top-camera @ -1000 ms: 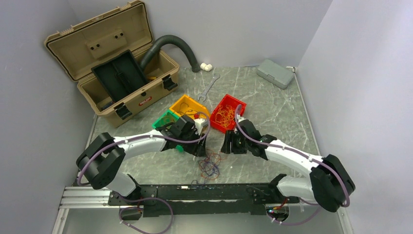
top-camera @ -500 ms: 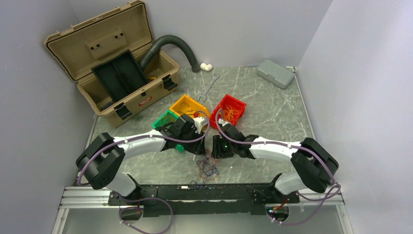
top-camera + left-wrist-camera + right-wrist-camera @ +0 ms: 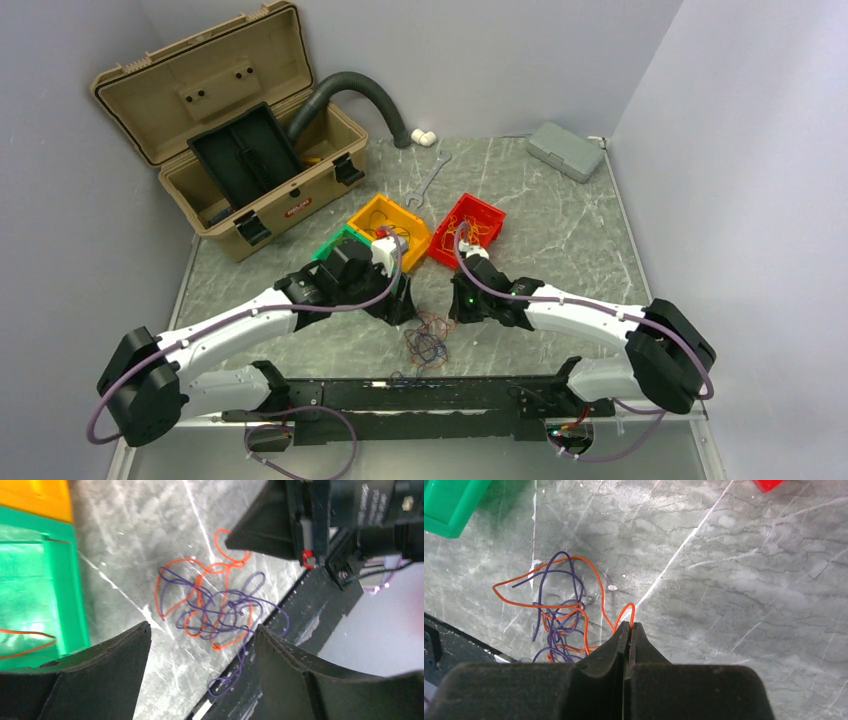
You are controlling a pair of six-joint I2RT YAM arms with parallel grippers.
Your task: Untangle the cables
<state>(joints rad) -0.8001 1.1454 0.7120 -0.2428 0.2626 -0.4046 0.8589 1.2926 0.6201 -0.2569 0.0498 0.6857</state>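
1. The cables (image 3: pixel 428 338) lie as a loose orange-and-purple tangle on the desk (image 3: pixel 560 250), near its front edge, between the two arms.
2. The right claw (image 3: pixel 628 630) is clenched on the cables, pinching an orange strand at the tangle's edge (the strand arches just past the fingertips (image 3: pixel 616 647)).
3. The left claw (image 3: pixel 200 672) is released, its fingers (image 3: pixel 100 680) spread wide, hovering above the tangle.
4. A green bin (image 3: pixel 35 580) sits near the tangle, a red bin (image 3: pixel 497 215) farther back on the desk

The cables (image 3: pixel 428 340), a loose knot of hair-thin orange and purple wires, lay flat on the marbled table (image 3: pixel 560 220) near its front edge.
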